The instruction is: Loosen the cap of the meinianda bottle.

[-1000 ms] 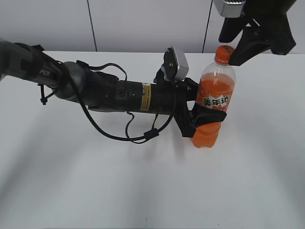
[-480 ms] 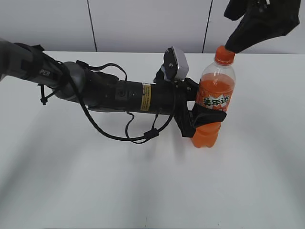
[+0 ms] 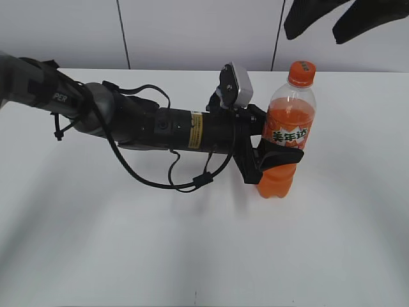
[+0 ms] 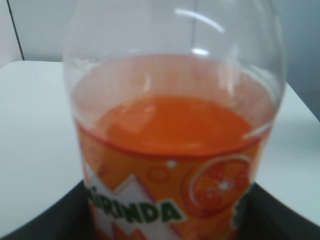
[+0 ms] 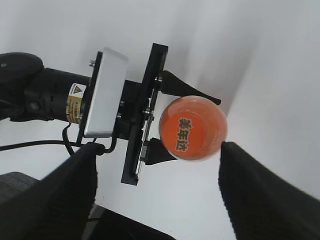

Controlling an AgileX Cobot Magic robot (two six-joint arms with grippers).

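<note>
I have the left gripper (image 3: 276,155) clamped round the label band of the meinianda bottle (image 3: 287,137), so it stands upright and cannot spin, toward the table's (image 3: 128,256) far right edge. My right gripper (image 3: 332,19) hangs spread apart above the cap (image 3: 301,73), clear of it, both fingers (image 5: 260,195) flanking it from overhead, positioned for a grip.
</note>
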